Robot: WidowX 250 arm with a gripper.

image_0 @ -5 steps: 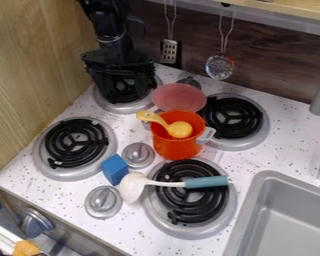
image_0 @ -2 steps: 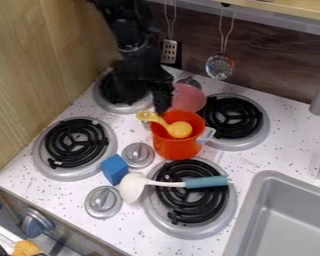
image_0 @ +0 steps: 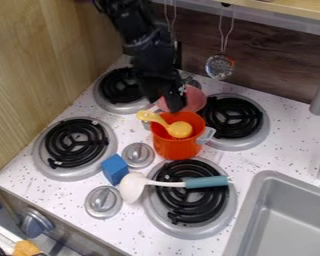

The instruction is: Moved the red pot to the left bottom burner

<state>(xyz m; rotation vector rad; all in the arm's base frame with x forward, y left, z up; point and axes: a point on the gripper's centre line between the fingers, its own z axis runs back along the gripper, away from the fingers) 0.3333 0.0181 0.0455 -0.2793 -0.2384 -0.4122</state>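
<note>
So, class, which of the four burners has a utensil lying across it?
The bottom right burner, beside the sink: it alone has the blue-handled ladle across its coil.

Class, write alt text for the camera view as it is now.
A black robot gripper hangs beside an orange-red pot, which stands amid four burners on a toy stovetop with a yellow spoon resting in it. A blue-handled white ladle lies across the near right burner.

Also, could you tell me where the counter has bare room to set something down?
Bare counter lies between the right back burner and the sink. It is crowded around the red pot, near the pink bowl.
</note>
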